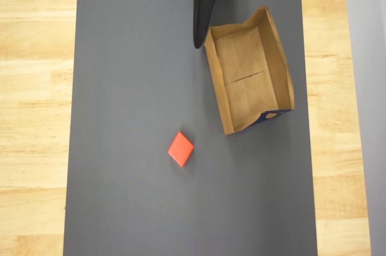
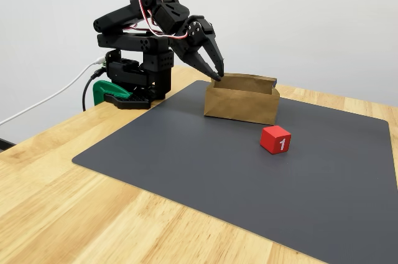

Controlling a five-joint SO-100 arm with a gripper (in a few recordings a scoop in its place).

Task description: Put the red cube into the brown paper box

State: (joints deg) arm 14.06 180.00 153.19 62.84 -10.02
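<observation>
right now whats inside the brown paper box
Nothing: in the overhead view the brown paper box shows only its bare creased bottom. The red cube lies outside it on the dark mat. In the fixed view the near wall hides the inside.

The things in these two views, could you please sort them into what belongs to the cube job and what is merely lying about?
Belongs to the job:
- red cube, on the mat
- brown paper box, empty
- gripper, at the box's rim, shut

Just there:
- dark grey mat
- wooden table
- green clamp
- white cable
</observation>
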